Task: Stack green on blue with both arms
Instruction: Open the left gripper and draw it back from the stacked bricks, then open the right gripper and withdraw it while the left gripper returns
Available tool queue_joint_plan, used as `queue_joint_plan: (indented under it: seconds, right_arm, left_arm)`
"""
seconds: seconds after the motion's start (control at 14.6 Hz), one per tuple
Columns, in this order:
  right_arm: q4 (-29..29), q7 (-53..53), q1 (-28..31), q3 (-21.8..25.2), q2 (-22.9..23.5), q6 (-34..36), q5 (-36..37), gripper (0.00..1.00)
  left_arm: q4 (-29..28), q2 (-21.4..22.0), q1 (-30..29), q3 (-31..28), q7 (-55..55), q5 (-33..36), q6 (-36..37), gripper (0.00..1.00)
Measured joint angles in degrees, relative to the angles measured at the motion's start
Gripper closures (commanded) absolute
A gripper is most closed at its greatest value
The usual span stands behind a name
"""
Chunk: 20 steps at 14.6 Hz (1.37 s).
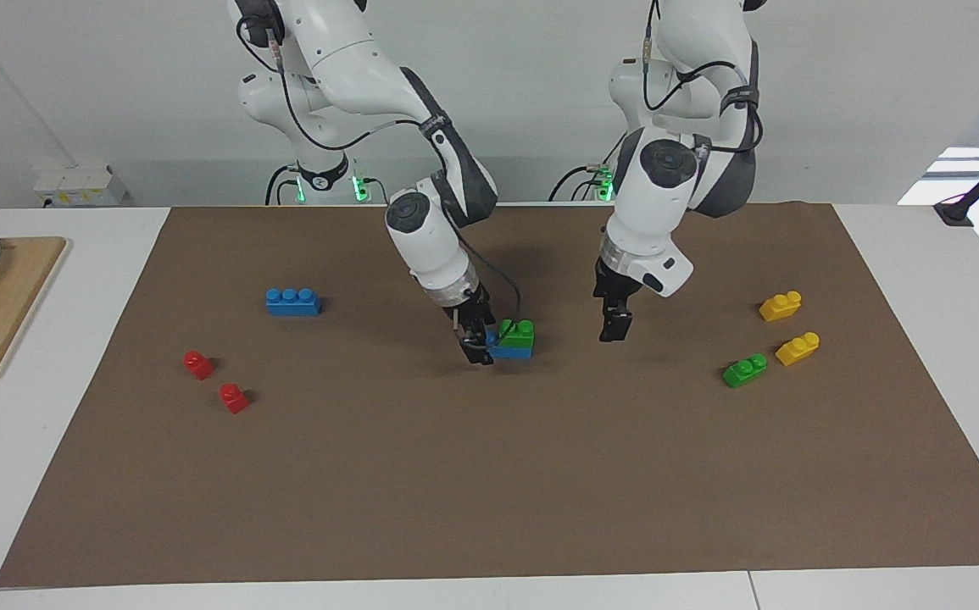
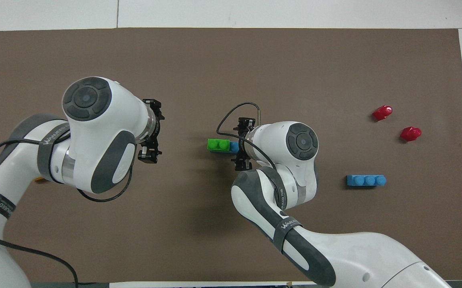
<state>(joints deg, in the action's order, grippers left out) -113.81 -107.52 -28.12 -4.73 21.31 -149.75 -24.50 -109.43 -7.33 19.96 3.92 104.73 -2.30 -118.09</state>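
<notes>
The brown mat (image 1: 489,474) carries every brick. At its middle the right gripper (image 1: 479,346) is open at one end of a blue brick (image 1: 513,348), on which a green brick (image 1: 517,330) sits stacked. The left gripper (image 1: 614,326) hangs over the mat beside that stack, toward the left arm's end; its fingers are spread. A second blue brick (image 1: 292,302) lies well apart from the stack, toward the right arm's end.

Right gripper (image 1: 481,343) low, tilted, open at brick end; left gripper (image 1: 614,326) hanging vertical, raised, both arms bent forward
</notes>
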Motion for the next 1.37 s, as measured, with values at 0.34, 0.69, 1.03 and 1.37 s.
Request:
queue_joint_plan:
  seconds: [0.34,0.69,1.03,1.37]
  right_arm:
    - [0.8,0.1,2.1,0.2,-0.2,1.7,0.0,0.0]
    - [5.0,7.6,8.7,0.4,-3.6,12.0,0.0,0.0]
    - [6.8,37.1,17.9,0.8,-7.7,20.1,0.0,0.0]
    - [11.6,60.0,25.5,1.0,-10.5,34.1,5.7,0.0]
  left_arm:
    - [0.0,2.9,-4.6,-0.2,-14.1,0.0,4.3,0.0]
    - [0.0,6.3,-11.6,-0.4,-35.7,0.0,10.9,0.0]
    - [-0.4,8.8,-15.4,-0.4,-54.6,0.0,15.4,0.0]
    - [-0.3,9.3,-19.7,-0.5,-71.3,0.0,15.6,0.0]
